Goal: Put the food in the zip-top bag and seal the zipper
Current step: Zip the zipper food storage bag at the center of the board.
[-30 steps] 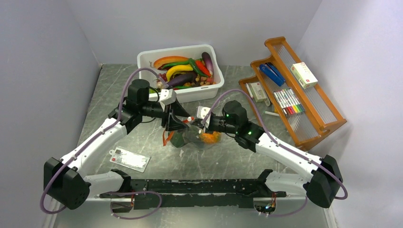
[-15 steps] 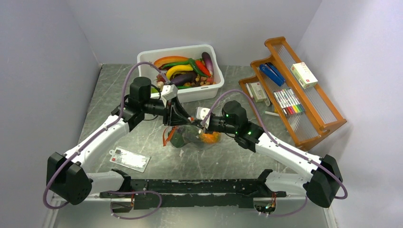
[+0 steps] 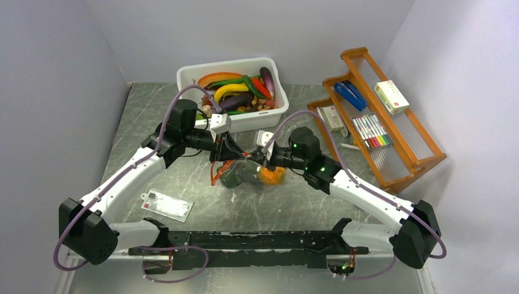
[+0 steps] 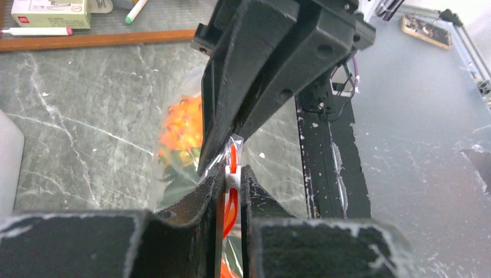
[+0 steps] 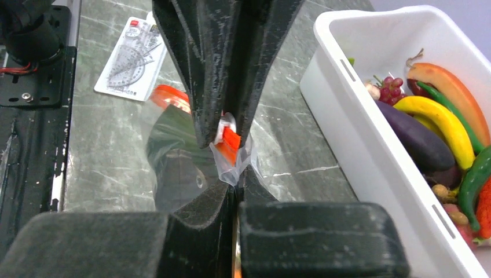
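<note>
The zip-top bag (image 3: 248,176) hangs just above the table's middle, held up between both grippers. Inside it I see an orange pineapple (image 3: 270,176) and a green piece (image 3: 229,178). My left gripper (image 4: 233,174) is shut on the zipper (image 4: 232,155), pinching its orange-red strip and a white piece on it. My right gripper (image 5: 236,179) is shut on the clear bag (image 5: 231,165) corner just below the orange-red zipper (image 5: 230,139). The two grippers face each other tip to tip, left gripper (image 3: 235,153) and right gripper (image 3: 256,158) almost touching. A loose loop of orange strip (image 3: 214,175) droops at the bag's left.
A white tub (image 3: 269,114) of toy fruits and vegetables stands close behind the grippers, at the right in the right wrist view as the tub (image 5: 347,110). A flat white card (image 3: 166,205) lies front left. A wooden rack (image 3: 392,153) with pens and boxes sits at the right.
My left gripper has closed onto the zipper and otherwise stayed almost in place. The right gripper has kept its hold on the bag and barely moved.
</note>
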